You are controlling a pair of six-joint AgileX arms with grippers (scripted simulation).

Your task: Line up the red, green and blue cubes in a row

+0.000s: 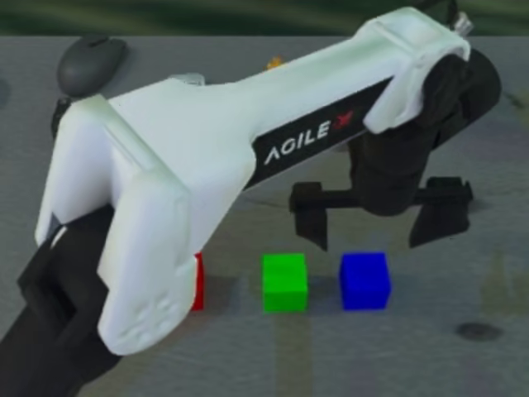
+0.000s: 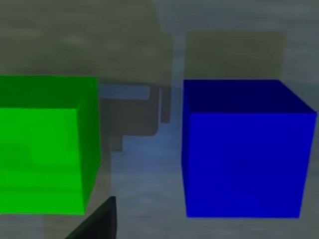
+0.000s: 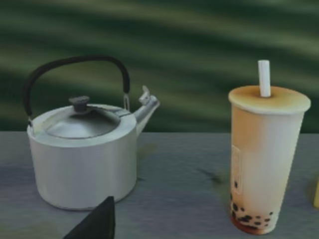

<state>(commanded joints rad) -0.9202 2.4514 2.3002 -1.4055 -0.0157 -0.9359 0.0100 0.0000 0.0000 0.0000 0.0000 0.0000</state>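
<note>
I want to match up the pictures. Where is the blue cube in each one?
Top view: the blue cube sits at the right end of the row, below the open left gripper.
Left wrist view: the blue cube shows large and close.
Right wrist view: not in it; only a kettle and a bubble tea cup.
Shared landmark: the green cube beside it, apart from it, in both the top and left wrist views.

Bare surface (image 1: 463,364) lies open across the lower right of the top view. The left arm (image 1: 207,165) blocks the left and centre, covering most of the red cube (image 1: 198,281). Narrow gaps separate the green cube (image 1: 284,282) and blue cube (image 1: 364,281); the left hand (image 1: 372,217) hangs spread just above them.
</note>
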